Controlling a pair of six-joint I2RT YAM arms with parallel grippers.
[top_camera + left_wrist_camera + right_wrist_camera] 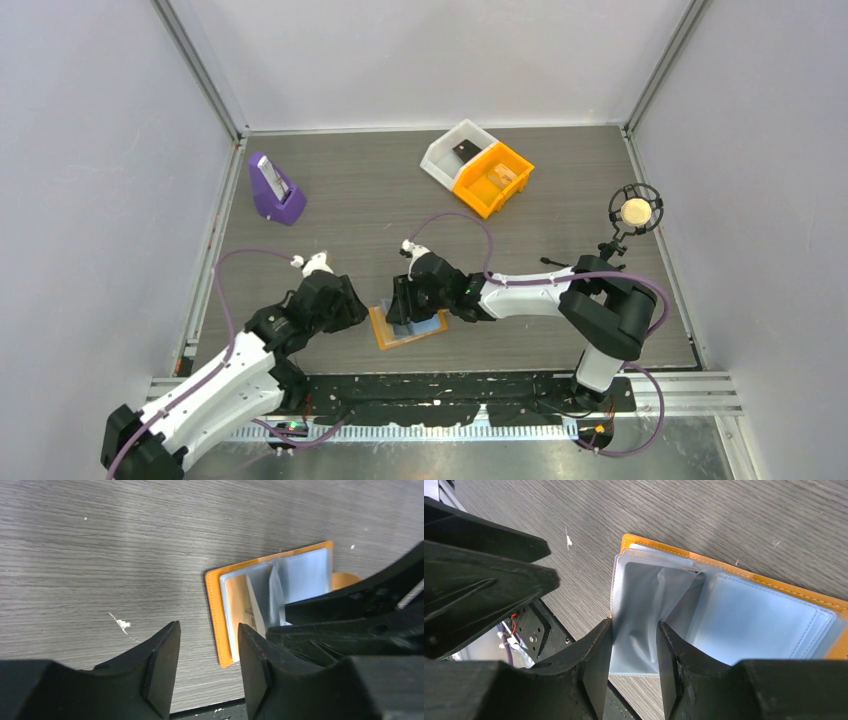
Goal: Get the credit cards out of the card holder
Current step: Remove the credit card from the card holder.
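Observation:
The card holder [385, 333] lies open like a book near the table's front edge, an orange cover with light blue clear sleeves [754, 622] inside. Through the left sleeve a tan card [239, 602] shows faintly. My right gripper [634, 667] is down on the holder, jaws partly apart, with a lifted, wrinkled sleeve [636, 597] showing in the gap between the fingertips. My left gripper [207, 662] hovers just left of the holder's outer edge [215, 615], jaws apart over bare table with nothing between them. The two grippers nearly touch.
A white bin [455, 152] and an orange bin [493, 178] stand side by side at the back. A purple stand [275, 190] sits at the back left. A round device on a small stand [634, 212] is at the right. The table's front edge [210, 711] runs just below the holder.

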